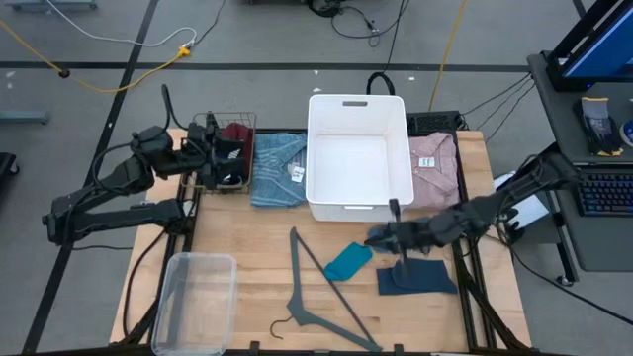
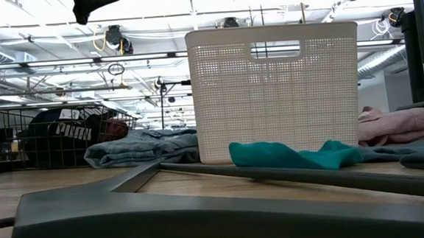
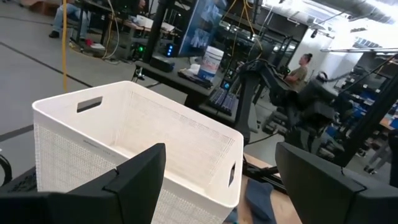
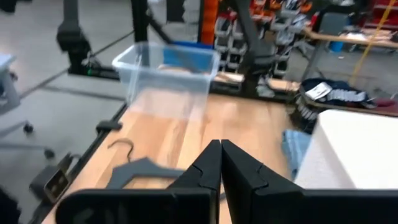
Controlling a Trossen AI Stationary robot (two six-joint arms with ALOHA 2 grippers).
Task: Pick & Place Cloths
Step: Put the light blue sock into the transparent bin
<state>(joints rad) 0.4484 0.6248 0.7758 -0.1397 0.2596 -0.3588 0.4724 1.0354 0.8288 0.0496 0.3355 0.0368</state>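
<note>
Table (image 1: 247,287): white basket (image 1: 359,158) at mid far edge, empty. Clear bin (image 1: 194,302) at near-left corner. Grey hanger (image 1: 321,292) lies near the near edge. Cloths: light-blue one (image 1: 277,168) just left of the basket, pink one (image 1: 435,163) just right, black and dark-red pile in the wire basket (image 1: 226,148) at the far-left corner, slate-blue cloth (image 1: 415,280) and teal cloth (image 1: 348,261) toward the near-right.

Left end effector (image 1: 220,156) fingers wide, empty, over the wire basket. Right end effector (image 1: 381,237) pinched shut, empty, well above the near-right cloths.

Risk: descending shut just shoves the teal cloth; hanger arm sits close, could get snagged.
</note>
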